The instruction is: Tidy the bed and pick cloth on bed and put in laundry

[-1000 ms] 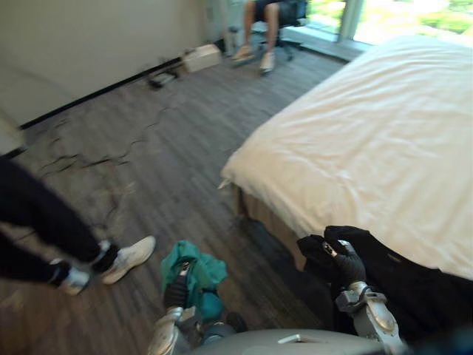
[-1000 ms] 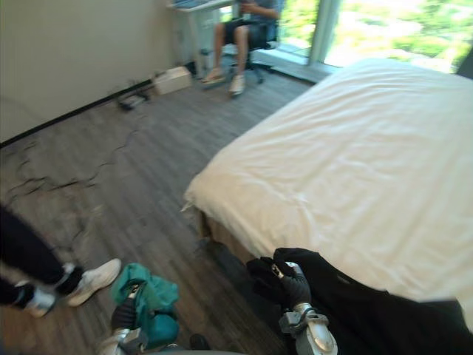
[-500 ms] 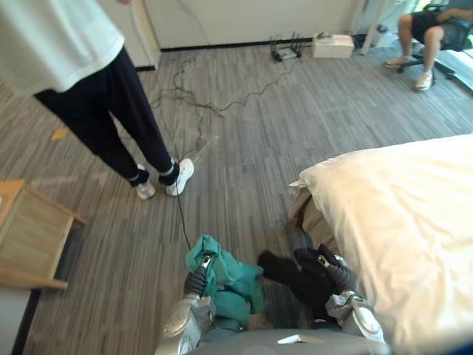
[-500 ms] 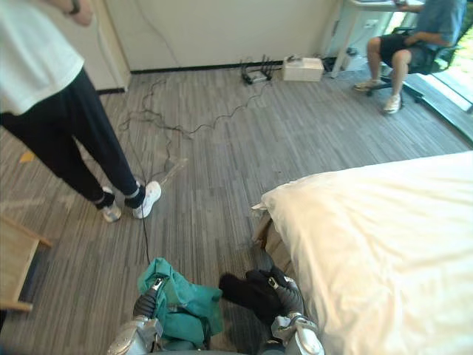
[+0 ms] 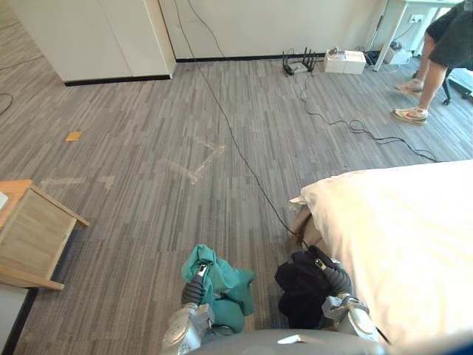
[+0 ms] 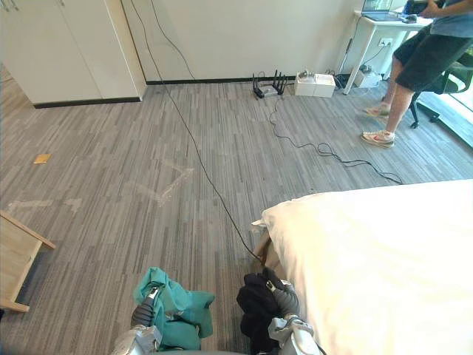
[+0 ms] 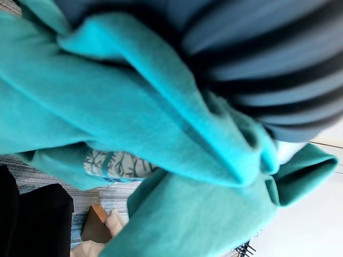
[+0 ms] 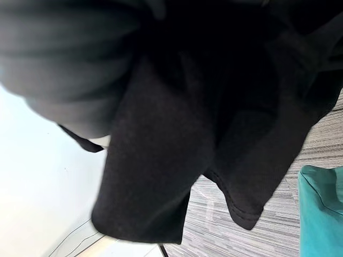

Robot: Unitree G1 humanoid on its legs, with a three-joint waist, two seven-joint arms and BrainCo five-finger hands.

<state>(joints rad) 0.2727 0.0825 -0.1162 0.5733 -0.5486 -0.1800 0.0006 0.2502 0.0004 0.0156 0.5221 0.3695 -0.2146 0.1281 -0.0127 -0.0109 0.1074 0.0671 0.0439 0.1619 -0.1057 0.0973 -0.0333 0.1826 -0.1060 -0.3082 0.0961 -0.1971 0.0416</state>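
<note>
Folds crumple teal cloth; matte black cloth hangs limp.

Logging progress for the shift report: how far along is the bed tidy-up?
Done: the bed looks smooth, with nothing lying on its visible part. In hand: left hand grips the teal cloth, right hand the black cloth. Left: neither cloth has been dropped off yet.

person cut above waist | bed runs off right edge | wooden stand clipped left
</note>
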